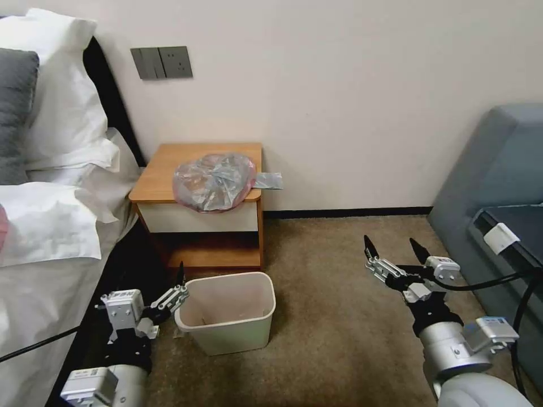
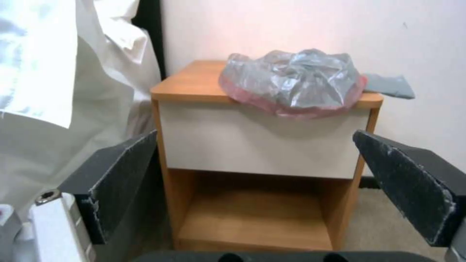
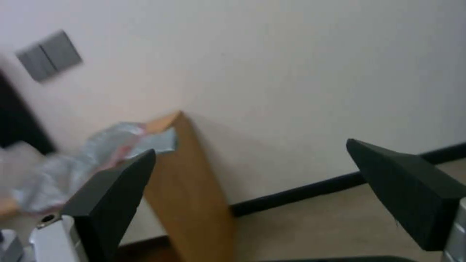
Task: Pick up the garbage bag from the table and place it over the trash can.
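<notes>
The small wooden nightstand counter point(image 1: 164, 175) with orange-brown top and white drawer front stands against the wall beside the bed point(image 1: 39, 243). In front of it on the carpet sits the cream-white rounded rectangular plastic trash can point(image 1: 229, 333). The crinkled translucent grey garbage bag point(image 1: 215, 181) with pinkish-red rim lies on the counter, overhanging its front edge. The right gripper point(image 1: 395, 246) hovers over the carpet, fingers spread wide, holding nothing. The left gripper point(image 2: 257, 182), fingers likewise wide apart and empty, sits just beside the trash can's left rim.
</notes>
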Controlling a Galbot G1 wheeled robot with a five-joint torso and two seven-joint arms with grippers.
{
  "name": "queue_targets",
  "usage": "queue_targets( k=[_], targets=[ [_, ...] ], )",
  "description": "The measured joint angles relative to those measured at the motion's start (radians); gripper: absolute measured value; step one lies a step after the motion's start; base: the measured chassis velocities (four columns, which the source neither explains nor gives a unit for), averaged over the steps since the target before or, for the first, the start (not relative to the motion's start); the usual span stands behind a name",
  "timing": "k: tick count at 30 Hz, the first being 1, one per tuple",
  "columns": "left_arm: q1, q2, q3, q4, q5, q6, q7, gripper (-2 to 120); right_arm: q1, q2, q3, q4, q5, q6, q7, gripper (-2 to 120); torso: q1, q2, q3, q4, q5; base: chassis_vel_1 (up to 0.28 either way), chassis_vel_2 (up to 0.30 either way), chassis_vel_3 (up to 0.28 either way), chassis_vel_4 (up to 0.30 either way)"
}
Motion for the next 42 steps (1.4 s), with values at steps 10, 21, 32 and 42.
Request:
queue_targets(
  k=[10, 21, 32, 42],
  targets=[
    [0.0, 0.005, -0.006, 0.003, -0.012, -0.037, 0.02, 100, 0.242, -0.049, -0.092, -0.167, 0.522, -0.04, 0.094, 100, 0.0, 0.0, 0.0, -0.0001, 0.0, 0.0, 0.0, 0.0, 0.0],
    [0.047, -0.014, -0.003, 0.004, -0.015, -0.081, 0.029, 100, 0.592, -0.045, -0.177, -0.446, 1.055, -0.093, 0.156, 100, 0.0, 0.0, 0.0, 0.0002, -0.0002, 0.0, 0.0, 0.0, 0.0],
    [0.139, -0.051, 0.001, 0.005, -0.026, -0.144, 0.042, 100, 0.811, 0.029, -0.266, -0.773, 1.146, -0.125, 0.113, 100, 0.0, 0.0, 0.0, -0.0001, 0.0, 0.0, 0.0, 0.0, 0.0],
    [0.16, -0.081, -0.002, 0.006, -0.027, -0.161, 0.052, 100, 0.951, 0.088, -0.32, -0.998, 1.055, -0.115, 0.031, 100, 0.0, 0.0, 0.0, 0.0, -0.0001, 0.0, 0.0, 0.0, 0.0]
  ],
)
